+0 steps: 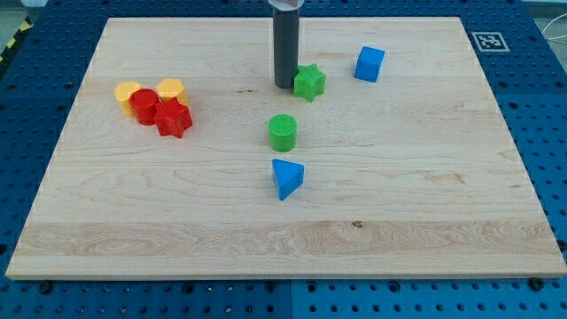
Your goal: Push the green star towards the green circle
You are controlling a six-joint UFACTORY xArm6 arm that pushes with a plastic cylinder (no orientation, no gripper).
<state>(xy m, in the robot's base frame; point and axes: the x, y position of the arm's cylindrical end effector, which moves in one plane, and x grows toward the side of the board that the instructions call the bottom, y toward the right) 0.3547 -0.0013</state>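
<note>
The green star lies on the wooden board near the view's top centre. The green circle stands below it and a little to the left, about one block's width apart. My tip comes down from the view's top and rests right against the star's left side. The rod is dark and upright.
A blue cube sits to the right of the star. A blue triangle lies below the green circle. At the left is a cluster: two yellow blocks, a red circle and a red star. The board's edge borders blue pegboard.
</note>
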